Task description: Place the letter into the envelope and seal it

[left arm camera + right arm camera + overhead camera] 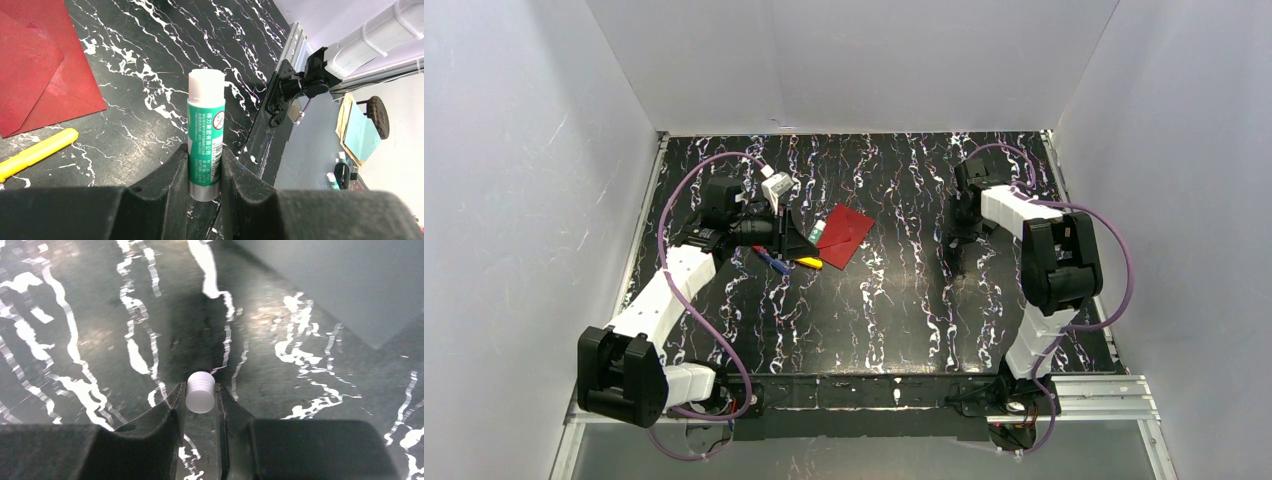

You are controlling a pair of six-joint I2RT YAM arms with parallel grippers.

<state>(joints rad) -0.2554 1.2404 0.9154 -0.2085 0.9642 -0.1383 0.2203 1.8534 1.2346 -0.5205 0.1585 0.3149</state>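
Envelope (846, 234) lies flat on the table (894, 320), left of centre and tilted. Its near-left corner is hidden behind the L gripper in the top view. In the L wrist view the envelope (35, 70) is cut off by the top and left edges; a fold line shows, but whether the flap is stuck down can't be told. Can't tell if the letter is inside.

L gripper (205, 152) hovers just beside the envelope, fingers narrow and clamped on a green glue stick (205, 125), white end pointing out, silver base btwn the pads. A yellow pen (37, 152) lies near the envelope, cut off at the frame edge.

R gripper (200, 387) is well apart over the table's right side, fingers pinching a small white ribbed cap (201, 396). Its lower part is hidden btwn the fingers.
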